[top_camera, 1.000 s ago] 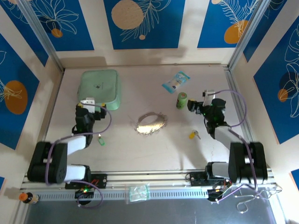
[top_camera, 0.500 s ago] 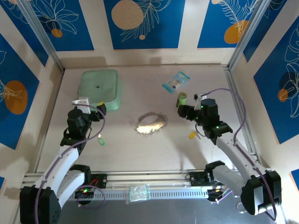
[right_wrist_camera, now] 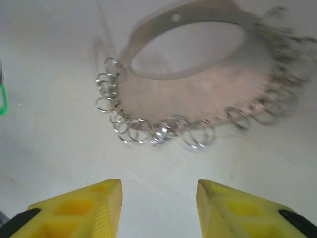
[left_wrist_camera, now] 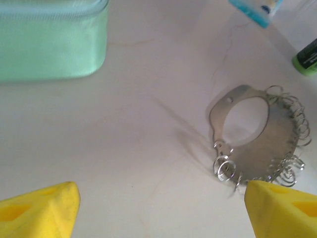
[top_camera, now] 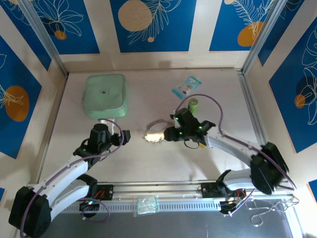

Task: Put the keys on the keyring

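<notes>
Nothing's threaded yet, by the look of it: the keyring (top_camera: 155, 134) lies flat in the middle, and the green key (right_wrist_camera: 3, 98) sits loose beside it. The right gripper (right_wrist_camera: 158, 191) hovers just short of the ring, spread and empty. The left gripper (left_wrist_camera: 161, 194) is wide open too, so all the real work's left.

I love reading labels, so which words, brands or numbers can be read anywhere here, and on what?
No text here is legible.
Print on the blue packet: too small and blurred to read.
Dark label on the green cylinder: blurred, unreadable.
Tiny dark mark on the green pouch: too small to read.
</notes>
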Action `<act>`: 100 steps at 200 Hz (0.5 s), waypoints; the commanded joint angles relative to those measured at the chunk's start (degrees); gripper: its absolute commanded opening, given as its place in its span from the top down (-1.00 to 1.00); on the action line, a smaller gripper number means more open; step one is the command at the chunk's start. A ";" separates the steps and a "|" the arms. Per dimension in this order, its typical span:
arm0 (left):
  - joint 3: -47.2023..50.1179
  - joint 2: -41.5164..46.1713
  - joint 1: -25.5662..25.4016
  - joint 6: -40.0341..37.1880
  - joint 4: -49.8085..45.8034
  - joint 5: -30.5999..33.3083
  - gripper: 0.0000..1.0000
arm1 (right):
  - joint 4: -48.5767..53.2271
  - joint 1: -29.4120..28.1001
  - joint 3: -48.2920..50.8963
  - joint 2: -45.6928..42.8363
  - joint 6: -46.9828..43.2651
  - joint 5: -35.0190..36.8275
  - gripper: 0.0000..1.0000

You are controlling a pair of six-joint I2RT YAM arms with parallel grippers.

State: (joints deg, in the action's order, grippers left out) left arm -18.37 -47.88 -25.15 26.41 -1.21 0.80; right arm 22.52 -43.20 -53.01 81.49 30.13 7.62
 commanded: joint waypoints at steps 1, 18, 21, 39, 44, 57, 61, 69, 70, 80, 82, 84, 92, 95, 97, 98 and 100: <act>3.61 4.78 -0.28 7.09 -0.77 2.72 -0.73 | 2.89 -2.21 -6.72 6.72 -3.82 -0.20 0.16; 5.68 8.86 -0.25 8.94 -1.33 3.66 -0.73 | 5.74 -2.98 -12.80 13.52 -6.05 -0.23 0.16; 5.92 9.44 -0.25 9.26 -1.60 3.87 -0.73 | 6.24 -3.07 -14.13 14.69 -6.55 -0.27 0.17; 6.72 13.14 -0.21 9.80 -4.09 4.76 -0.73 | 9.48 -3.20 -20.57 21.14 -8.46 0.25 0.17; 6.81 13.97 -0.25 9.82 -4.86 4.93 -0.73 | 10.48 -3.26 -22.48 23.04 -8.80 0.68 0.17; 7.13 16.19 -0.25 9.80 -6.47 5.35 -0.74 | 12.63 -3.21 -26.71 27.08 -9.20 1.66 0.17; 7.23 16.79 -0.25 9.89 -6.85 5.42 -0.74 | 13.27 -3.21 -27.85 28.14 -9.28 1.77 0.18; 7.59 17.86 -0.25 9.99 -7.25 5.31 -0.74 | 14.23 -3.21 -30.11 30.40 -9.44 1.58 0.19; 7.62 17.97 -0.25 10.03 -7.28 5.29 -0.74 | 14.36 -3.21 -30.38 30.66 -9.46 1.55 0.19; 7.98 18.96 -0.25 10.29 -7.53 5.17 -0.74 | 15.27 -3.24 -32.65 32.75 -9.56 1.03 0.19; 8.00 19.12 -0.25 10.25 -7.52 5.13 -0.74 | 15.45 -3.28 -33.05 33.11 -9.47 0.90 0.19; 8.06 19.26 -0.25 10.24 -7.56 5.10 -0.74 | 15.56 -3.29 -33.39 33.47 -9.54 0.84 0.19; 8.23 19.78 -0.25 10.34 -7.74 5.01 -0.74 | 16.15 -3.30 -34.93 34.85 -9.49 0.42 0.19; 8.26 19.83 -0.25 10.36 -7.83 5.00 -0.74 | 16.35 -3.29 -35.44 35.32 -9.55 0.24 0.20; 8.20 19.99 -0.30 10.38 -7.84 4.94 -0.74 | 16.51 -3.29 -35.74 35.60 -9.56 0.15 0.21; 8.27 20.00 -0.28 10.39 -7.79 4.93 -0.74 | 16.55 -3.29 -35.88 35.72 -9.56 0.09 0.21; 8.31 20.06 -0.26 10.43 -7.83 4.96 -0.75 | 16.69 -3.29 -36.20 35.99 -9.56 0.00 0.22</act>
State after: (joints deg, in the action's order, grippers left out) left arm -11.22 -29.04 -25.15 35.68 -6.85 4.84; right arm 33.89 -46.24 -85.01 114.74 22.02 8.67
